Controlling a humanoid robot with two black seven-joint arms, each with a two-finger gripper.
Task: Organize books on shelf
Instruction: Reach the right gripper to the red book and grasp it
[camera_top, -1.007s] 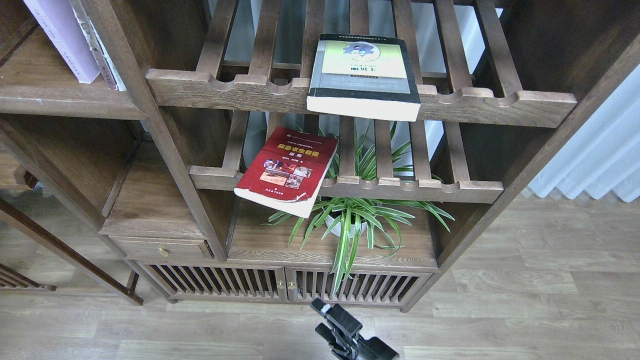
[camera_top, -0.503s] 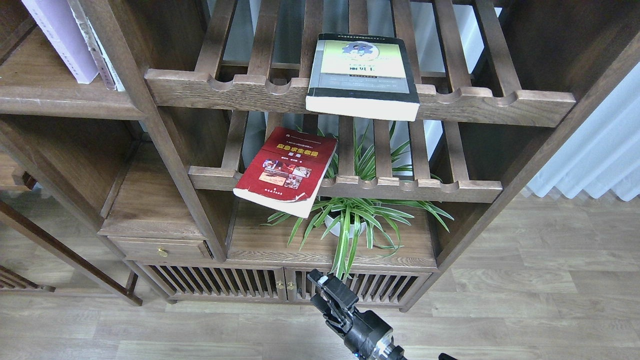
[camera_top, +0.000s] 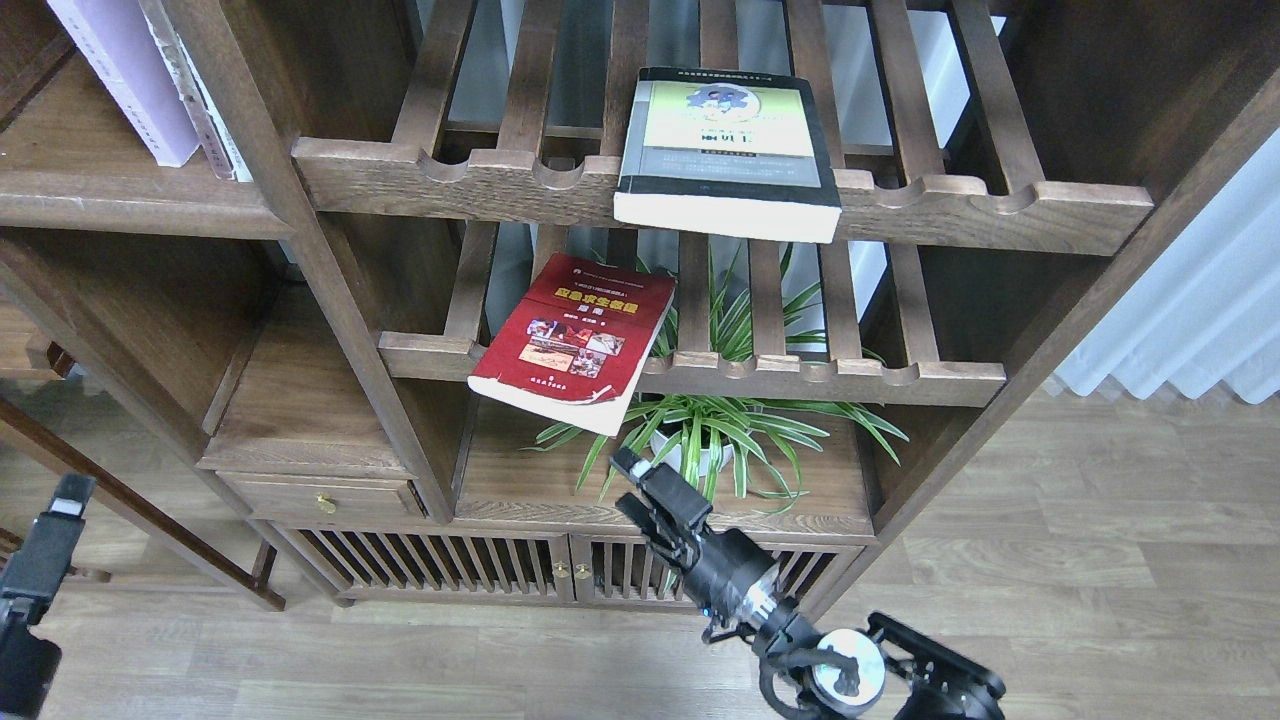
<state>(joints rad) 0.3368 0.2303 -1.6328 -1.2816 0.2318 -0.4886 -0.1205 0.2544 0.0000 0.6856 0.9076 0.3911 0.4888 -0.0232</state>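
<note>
Right fingers (camera_top: 630, 482) parted, empty, reaching up-left below the red book (camera_top: 573, 341); left fingers (camera_top: 60, 497) unclear.

Right claw (camera_top: 628, 484) raised, fingers parted; left claw (camera_top: 62, 497) low, unclear.

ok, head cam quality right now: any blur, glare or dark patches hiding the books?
Head view: sharp overall, slight motion blur on the right hand. Even light; red book and black-edged book covers show no glare, though the small print is too fine to read. The compartment under the shelf is shadowed. Lavender book is cropped at the top edge. Left hand is too dark to make out its fingers.
</note>
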